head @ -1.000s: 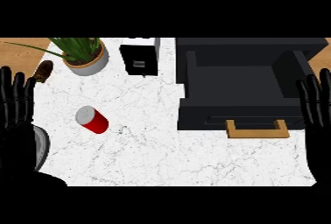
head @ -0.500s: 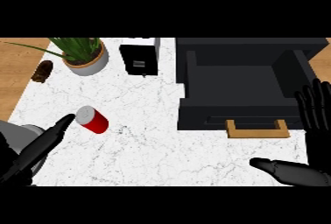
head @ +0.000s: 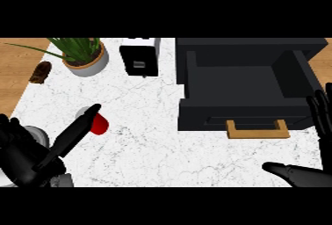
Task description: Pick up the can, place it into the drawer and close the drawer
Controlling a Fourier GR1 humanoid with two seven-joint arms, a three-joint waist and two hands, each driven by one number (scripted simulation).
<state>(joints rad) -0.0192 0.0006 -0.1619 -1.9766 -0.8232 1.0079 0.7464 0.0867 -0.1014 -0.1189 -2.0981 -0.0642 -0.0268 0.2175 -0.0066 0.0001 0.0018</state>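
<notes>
The red can [head: 97, 123] — likely light, rigid and slick — wants a side grasp from the left hand [head: 29, 154], whose fingers reach out straight, holding nothing.

No text, label, brand, number or sign can be read anywhere in the head view. The red can [head: 97, 124] is partly covered by the left hand [head: 29, 154], and no lettering can be made out on its visible side, though some may be hidden.
</notes>
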